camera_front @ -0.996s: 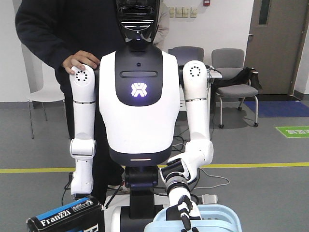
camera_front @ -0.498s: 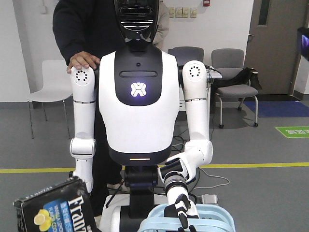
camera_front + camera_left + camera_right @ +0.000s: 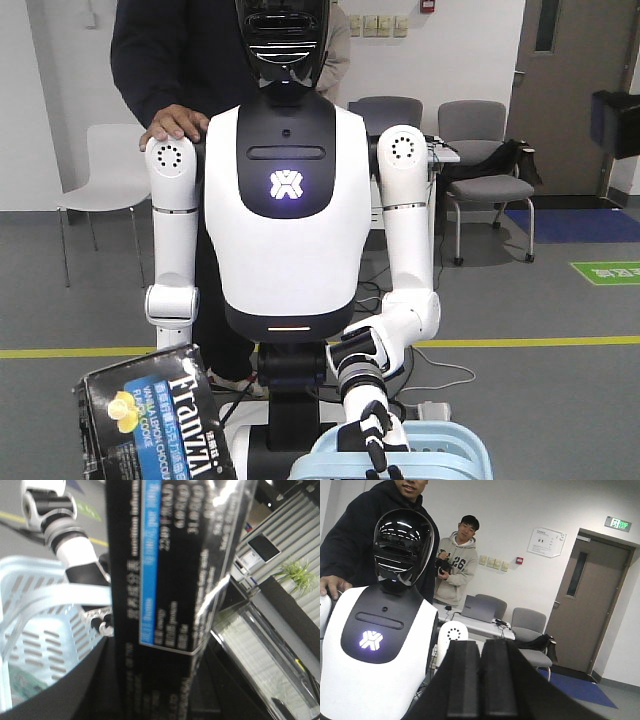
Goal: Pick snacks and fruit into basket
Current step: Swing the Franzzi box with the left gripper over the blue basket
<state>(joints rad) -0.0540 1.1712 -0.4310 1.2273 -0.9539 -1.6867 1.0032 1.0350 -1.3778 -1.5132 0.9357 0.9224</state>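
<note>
Just left of the basket (image 3: 455,445), I have the biscuit box (image 3: 155,420) aloft and tilted, clamped in my left gripper (image 3: 155,700). My right gripper (image 3: 480,680) has its fingers pressed together, empty. A humanoid's hand (image 3: 370,440) holds the handle (image 3: 55,597), so I risk clipping either, or dropping the box short of the rim.

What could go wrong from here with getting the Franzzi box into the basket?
1. The Franzzi box hangs tilted beside the basket, not over it; released now, it would likely miss.
2. The hoop handle and the humanoid's hand on it cross the opening, so the box may strike them.
3. The basket seems carried by that hand, so a knock could swing it.
</note>
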